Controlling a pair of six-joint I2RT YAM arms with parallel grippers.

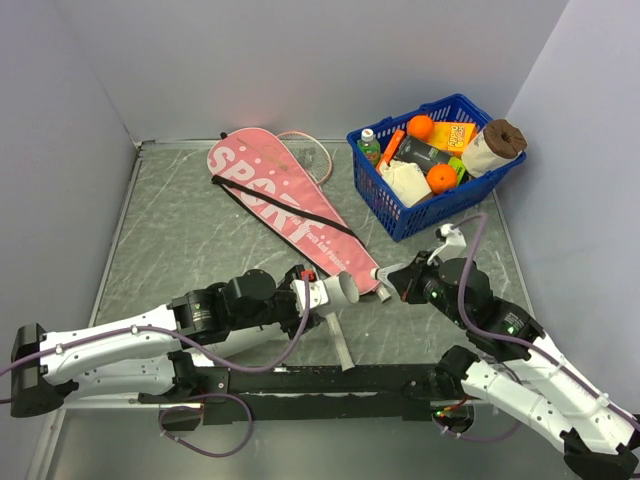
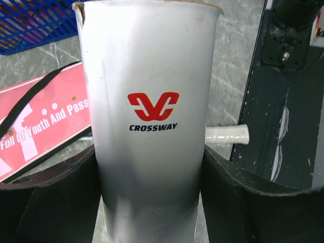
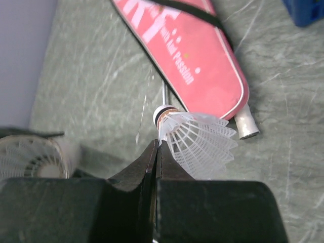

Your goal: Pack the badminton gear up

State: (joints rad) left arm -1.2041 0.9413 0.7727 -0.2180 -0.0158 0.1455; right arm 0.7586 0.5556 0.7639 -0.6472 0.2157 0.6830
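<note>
The left gripper point(image 2: 152, 169) is clamped around the white CROSSWAY tube point(image 2: 152, 76), whose open mouth faces the right gripper point(image 3: 156, 152). That one is closed on the skirt of a white shuttlecock point(image 3: 200, 139) (cork end pointing away), near the narrow end of the pink SPORT bag point(image 1: 270, 195).

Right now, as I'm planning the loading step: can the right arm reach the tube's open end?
Probably yes: the left end effector holds the tube with its mouth facing the right end effector, close and unobstructed.
</note>
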